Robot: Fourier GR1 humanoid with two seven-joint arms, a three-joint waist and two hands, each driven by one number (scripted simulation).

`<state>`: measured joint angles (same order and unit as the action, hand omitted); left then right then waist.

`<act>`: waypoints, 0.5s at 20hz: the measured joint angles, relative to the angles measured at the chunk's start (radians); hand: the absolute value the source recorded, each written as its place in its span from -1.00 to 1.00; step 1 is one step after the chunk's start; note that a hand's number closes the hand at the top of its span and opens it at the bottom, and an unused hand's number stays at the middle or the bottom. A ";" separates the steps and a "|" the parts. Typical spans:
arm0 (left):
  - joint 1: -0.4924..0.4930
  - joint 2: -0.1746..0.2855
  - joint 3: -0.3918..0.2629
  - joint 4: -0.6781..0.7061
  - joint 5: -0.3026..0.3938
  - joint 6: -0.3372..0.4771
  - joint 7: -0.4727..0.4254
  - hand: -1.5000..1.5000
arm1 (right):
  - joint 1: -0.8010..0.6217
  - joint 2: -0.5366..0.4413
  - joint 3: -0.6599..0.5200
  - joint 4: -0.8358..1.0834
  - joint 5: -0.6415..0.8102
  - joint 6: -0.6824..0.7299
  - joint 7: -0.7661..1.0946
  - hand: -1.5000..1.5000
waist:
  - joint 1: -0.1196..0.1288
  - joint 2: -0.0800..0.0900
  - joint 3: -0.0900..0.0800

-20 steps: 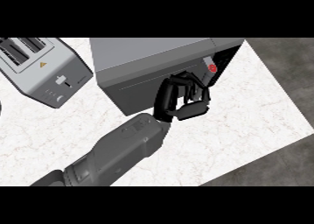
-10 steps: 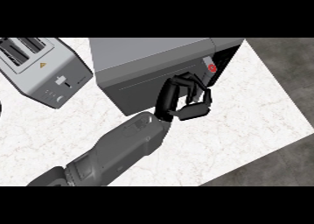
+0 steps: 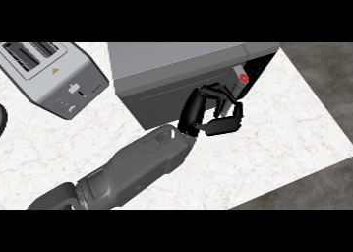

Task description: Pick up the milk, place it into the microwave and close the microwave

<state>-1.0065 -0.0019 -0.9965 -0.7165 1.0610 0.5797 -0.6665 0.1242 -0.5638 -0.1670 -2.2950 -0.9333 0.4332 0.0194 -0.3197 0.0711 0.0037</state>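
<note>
Milk not in view, judged inside microwave [image 3: 179, 56]. Left robot hand [image 3: 224, 125], fingers curled and holding nothing, has barely moved relative to door [image 3: 161, 96]; closing looks nearly done.

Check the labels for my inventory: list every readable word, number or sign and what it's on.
No words or numbers can be read.
Orange warning triangle, no lettering: on the toaster.
Marks by its lever: too small to read.
Red button on the microwave: any mark too small to read.
</note>
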 measured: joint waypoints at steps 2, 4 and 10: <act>-0.005 -0.001 -0.015 0.000 0.008 0.001 0.013 1.00 | 0.002 -0.006 -0.013 -0.005 -0.005 -0.004 0.003 -1.00 | 0.011 -0.002 -0.001; -0.005 -0.001 -0.022 -0.004 0.022 -0.001 0.020 1.00 | 0.009 -0.011 -0.020 -0.009 -0.009 -0.006 0.007 -1.00 | 0.019 -0.004 -0.002; 0.001 0.000 -0.037 -0.006 0.059 -0.028 0.023 -1.00 | 0.028 -0.020 -0.048 -0.013 -0.019 -0.013 0.012 -1.00 | 0.043 -0.008 -0.005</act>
<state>-1.0053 -0.0022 -1.0337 -0.7224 1.1197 0.5516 -0.6435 0.1525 -0.5836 -0.2150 -2.3076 -0.9523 0.4205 0.0319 -0.2770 0.0635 -0.0009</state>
